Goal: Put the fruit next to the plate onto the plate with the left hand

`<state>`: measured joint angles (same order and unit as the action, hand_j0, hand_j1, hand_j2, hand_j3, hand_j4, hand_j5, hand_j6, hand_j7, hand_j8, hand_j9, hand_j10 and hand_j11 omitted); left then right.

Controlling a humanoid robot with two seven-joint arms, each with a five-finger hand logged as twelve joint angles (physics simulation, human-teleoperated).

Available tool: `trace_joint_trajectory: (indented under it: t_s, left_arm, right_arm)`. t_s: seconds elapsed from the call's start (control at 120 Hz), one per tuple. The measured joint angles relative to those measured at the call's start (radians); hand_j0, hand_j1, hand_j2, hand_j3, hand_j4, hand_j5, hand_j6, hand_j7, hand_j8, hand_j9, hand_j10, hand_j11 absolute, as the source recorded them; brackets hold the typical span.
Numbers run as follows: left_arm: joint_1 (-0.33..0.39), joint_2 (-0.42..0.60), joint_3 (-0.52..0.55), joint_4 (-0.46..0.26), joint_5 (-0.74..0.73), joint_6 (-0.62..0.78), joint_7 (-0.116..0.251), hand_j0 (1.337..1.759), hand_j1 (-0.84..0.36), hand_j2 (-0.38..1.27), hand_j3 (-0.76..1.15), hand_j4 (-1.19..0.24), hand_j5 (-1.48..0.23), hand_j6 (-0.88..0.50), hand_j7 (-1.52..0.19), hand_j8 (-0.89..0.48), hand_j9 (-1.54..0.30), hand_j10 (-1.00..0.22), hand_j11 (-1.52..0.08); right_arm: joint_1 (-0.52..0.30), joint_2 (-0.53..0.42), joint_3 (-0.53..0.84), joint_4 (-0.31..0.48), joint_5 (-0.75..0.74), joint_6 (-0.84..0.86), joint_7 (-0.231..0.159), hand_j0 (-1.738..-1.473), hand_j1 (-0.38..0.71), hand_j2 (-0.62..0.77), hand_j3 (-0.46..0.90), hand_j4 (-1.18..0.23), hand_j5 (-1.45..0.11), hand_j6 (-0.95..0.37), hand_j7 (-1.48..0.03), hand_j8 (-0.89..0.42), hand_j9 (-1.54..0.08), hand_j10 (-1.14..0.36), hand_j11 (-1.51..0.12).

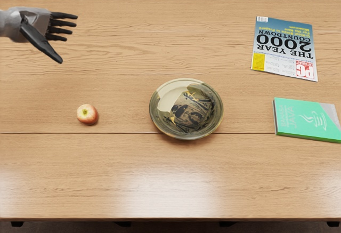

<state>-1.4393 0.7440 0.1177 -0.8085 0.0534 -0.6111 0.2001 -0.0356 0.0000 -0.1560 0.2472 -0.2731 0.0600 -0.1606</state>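
The left hand (pixel 49 29) was held with fingers spread above the table (pixel 160 179); the apple (pixel 87 114) was seen left of the plate (pixel 160 97).

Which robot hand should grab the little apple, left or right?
Left. The left robot hand hovers open on the same side as the small red-and-yellow apple, left of the round olive patterned plate. No right arm shows.

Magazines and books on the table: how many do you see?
2: a magazine at the far right, and a green book nearer, at the right edge. None seems hidden.
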Motion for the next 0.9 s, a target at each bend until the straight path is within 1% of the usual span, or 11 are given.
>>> trace_joint_trajectory:
  t_s: [0.192,0.417,0.458,0.492,0.542,0.633,0.667,0.7,0.8,0.842,0.9]
  left_arm:
    - [0.015,-0.009,-0.011,0.000,0.006,0.000,0.001,1.658,0.35,0.00,0.00,0.00,0.00,0.00,0.00,0.00,0.00,0.00,0.00]
    - [0.038,-0.031,-0.017,-0.005,0.179,0.000,-0.001,1.658,0.35,0.00,0.00,0.00,0.00,0.00,0.00,0.00,0.00,0.00,0.00]
    - [0.038,-0.040,-0.010,-0.013,0.204,0.026,-0.002,1.658,0.35,0.00,0.00,0.00,0.00,0.00,0.00,0.00,0.00,0.00,0.00]
    - [0.024,-0.044,0.014,-0.045,0.220,0.080,-0.002,1.658,0.35,0.00,0.00,0.00,0.00,0.00,0.00,0.00,0.00,0.00,0.00]
    - [0.030,-0.051,0.045,-0.088,0.236,0.156,-0.003,1.658,0.35,0.00,0.00,0.00,0.00,0.00,0.00,0.00,0.00,0.00,0.00]
    - [0.033,-0.048,0.077,-0.135,0.249,0.269,-0.005,1.658,0.35,0.00,0.00,0.00,0.00,0.00,0.00,0.00,0.00,0.00,0.00]
    - [0.033,-0.042,0.086,-0.162,0.252,0.325,-0.005,1.658,0.35,0.00,0.00,0.00,0.00,0.00,0.00,0.00,0.00,0.00,0.00]
    - [0.029,-0.032,0.099,-0.209,0.258,0.406,-0.006,1.658,0.35,0.00,0.00,0.00,0.00,0.00,0.00,0.00,0.00,0.00,0.00]
    - [0.025,0.010,0.135,-0.419,0.290,0.690,-0.006,1.658,0.35,0.00,0.00,0.00,0.00,0.00,0.00,0.00,0.00,0.00,0.00]
    - [0.026,0.011,0.145,-0.483,0.297,0.766,-0.006,1.658,0.35,0.00,0.00,0.00,0.00,0.00,0.00,0.00,0.00,0.00,0.00]
    - [0.036,0.009,0.154,-0.548,0.303,0.833,-0.005,1.658,0.34,0.00,0.00,-0.01,-0.01,-0.01,-0.01,-0.01,-0.01,-0.01,-0.01]
  right_arm:
    - [-0.003,0.000,0.000,0.000,0.000,0.000,0.001,-1.658,-0.32,0.00,0.00,-0.02,-0.03,-0.02,-0.03,-0.02,-0.03,-0.02,-0.03]
    - [-0.005,0.000,0.000,0.000,0.000,0.000,0.000,-1.658,-0.32,0.00,0.00,-0.02,-0.03,-0.02,-0.03,-0.02,-0.03,-0.02,-0.03]
    - [-0.005,0.000,0.000,0.000,0.000,0.000,0.000,-1.658,-0.32,0.00,0.00,-0.02,-0.03,-0.02,-0.03,-0.02,-0.03,-0.02,-0.03]
    - [-0.005,0.000,0.000,0.000,0.000,0.000,0.000,-1.658,-0.32,0.00,0.00,-0.02,-0.03,-0.02,-0.03,-0.02,-0.03,-0.02,-0.03]
    - [-0.005,0.000,0.000,0.000,0.000,0.000,0.000,-1.658,-0.32,0.00,0.00,-0.02,-0.03,-0.02,-0.03,-0.02,-0.03,-0.02,-0.03]
    - [-0.005,0.000,0.000,0.000,0.000,0.000,0.000,-1.658,-0.32,0.00,0.00,-0.02,-0.03,-0.02,-0.03,-0.02,-0.03,-0.02,-0.03]
    - [-0.005,0.000,0.000,0.000,0.000,0.000,0.000,-1.658,-0.32,0.00,0.00,-0.02,-0.03,-0.02,-0.03,-0.02,-0.03,-0.02,-0.03]
    - [-0.005,0.000,0.000,0.000,0.000,0.000,0.000,-1.658,-0.32,0.00,0.00,-0.02,-0.03,-0.02,-0.03,-0.02,-0.03,-0.02,-0.03]
    - [-0.005,0.000,0.000,0.000,0.000,0.000,0.000,-1.658,-0.32,0.00,0.00,-0.02,-0.03,-0.02,-0.03,-0.02,-0.03,-0.02,-0.03]
    - [-0.005,0.000,0.000,0.000,0.000,0.000,0.000,-1.658,-0.32,0.00,0.00,-0.02,-0.03,-0.02,-0.03,-0.02,-0.03,-0.02,-0.03]
    - [-0.005,0.000,0.000,0.000,0.000,0.000,0.000,-1.658,-0.32,0.00,0.00,-0.02,-0.03,-0.02,-0.03,-0.02,-0.03,-0.02,-0.03]
